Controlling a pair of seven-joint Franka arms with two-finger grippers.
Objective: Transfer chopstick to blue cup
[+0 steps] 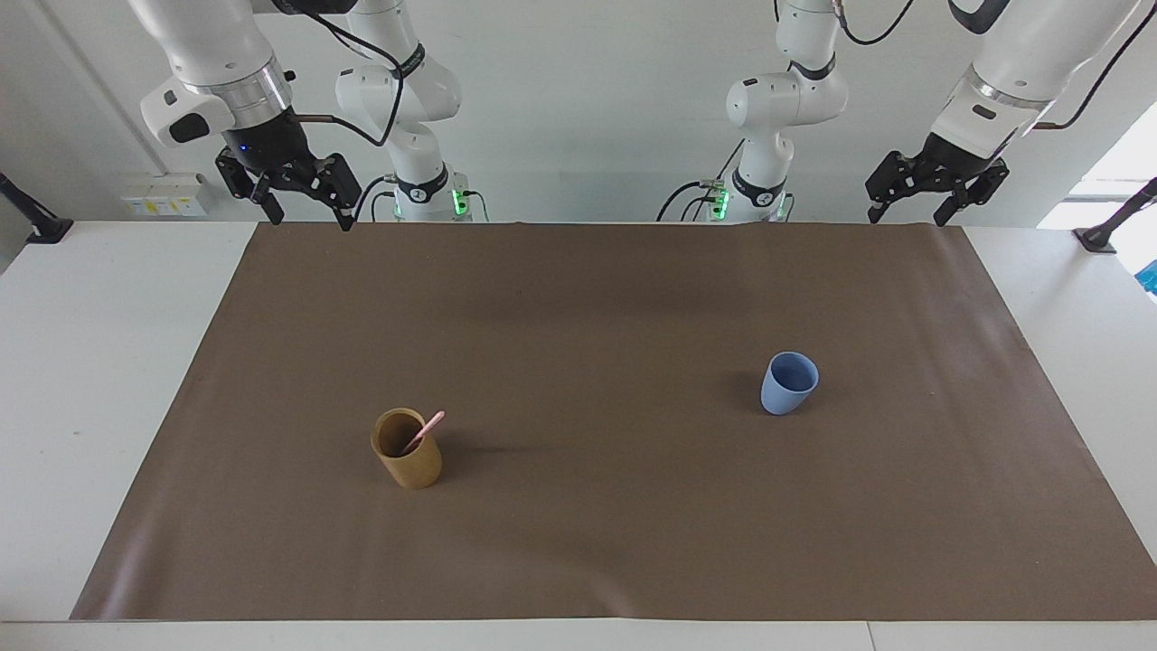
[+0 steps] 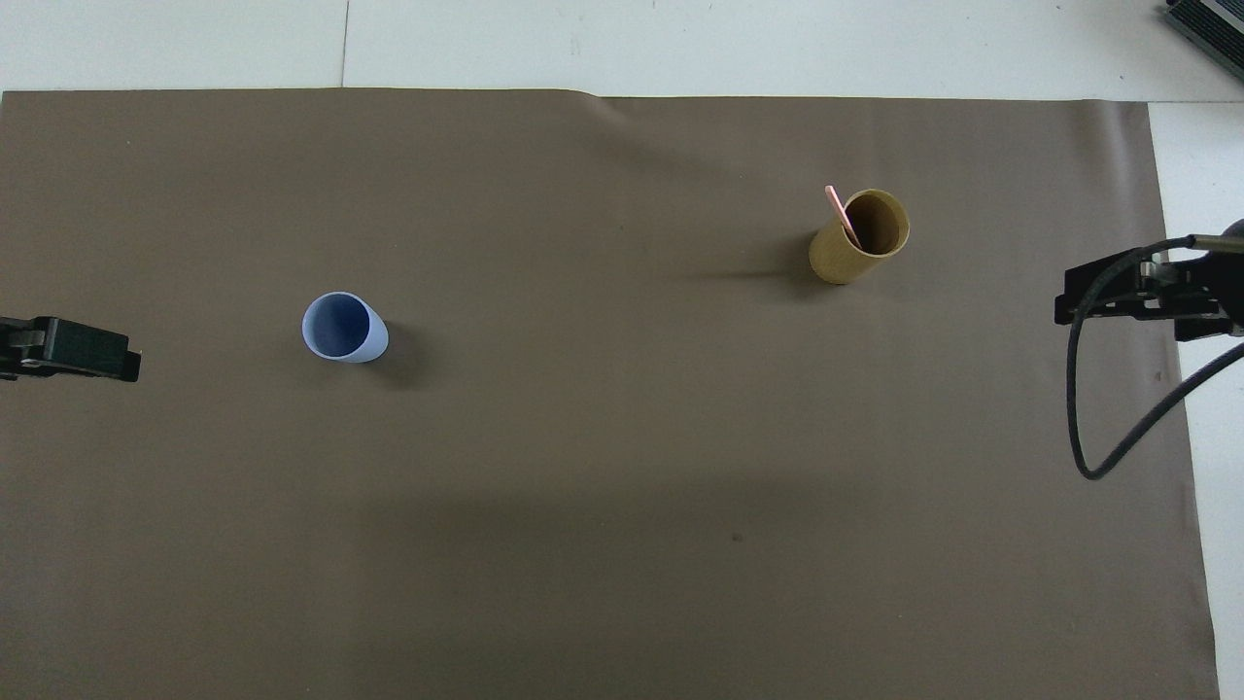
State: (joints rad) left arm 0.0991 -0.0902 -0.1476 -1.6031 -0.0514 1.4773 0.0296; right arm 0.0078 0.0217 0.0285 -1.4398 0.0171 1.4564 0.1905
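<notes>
A pale pink chopstick (image 1: 425, 431) (image 2: 841, 214) leans in a tan-brown cylindrical cup (image 1: 409, 457) (image 2: 860, 241), its top poking out over the rim. That cup stands toward the right arm's end of the mat. The blue cup (image 1: 789, 383) (image 2: 343, 328) stands upright with nothing in it, toward the left arm's end and a little nearer to the robots. My right gripper (image 1: 307, 215) (image 2: 1079, 297) hangs open, raised over the mat's right-hand end. My left gripper (image 1: 907, 217) (image 2: 117, 358) hangs open in the same way at its own end. Neither holds anything.
A brown mat (image 1: 578, 542) (image 2: 583, 486) covers most of the white table (image 1: 99, 362). A black cable (image 2: 1108, 428) loops below the right gripper. A dark object (image 2: 1210, 29) lies at the table's corner farthest from the robots, at the right arm's end.
</notes>
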